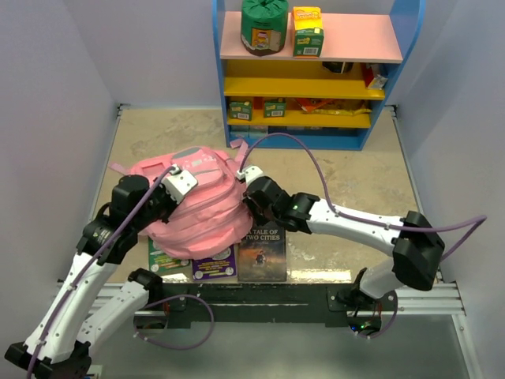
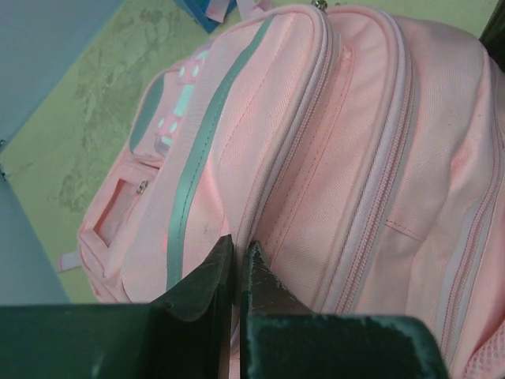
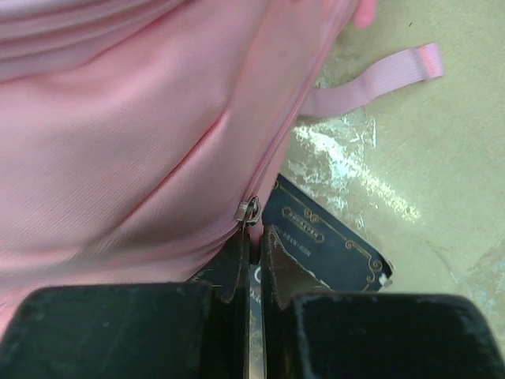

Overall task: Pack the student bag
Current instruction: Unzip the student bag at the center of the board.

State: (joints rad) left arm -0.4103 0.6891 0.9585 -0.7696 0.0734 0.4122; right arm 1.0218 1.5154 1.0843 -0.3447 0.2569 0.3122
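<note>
The student bag [image 1: 193, 201], a soft pink backpack with a pale grey stripe [image 2: 197, 150], lies on the left half of the table on top of some books. My left gripper [image 2: 237, 251] is at the bag's left side, shut on a fold of fabric beside a front pocket zip. My right gripper [image 3: 255, 237] is at the bag's right edge, shut just below the metal zipper slider [image 3: 249, 211], with its pink pull between the jaws. In the top view the left gripper [image 1: 175, 204] and the right gripper [image 1: 246, 210] both press against the bag.
A dark book, A Tale of Two Cities [image 1: 262, 251], a purple book [image 1: 215, 267] and a green one [image 1: 164, 260] stick out from under the bag at the near edge. A loose pink strap [image 3: 371, 83] lies on the table. A blue shelf unit [image 1: 308, 79] with boxes stands at the back.
</note>
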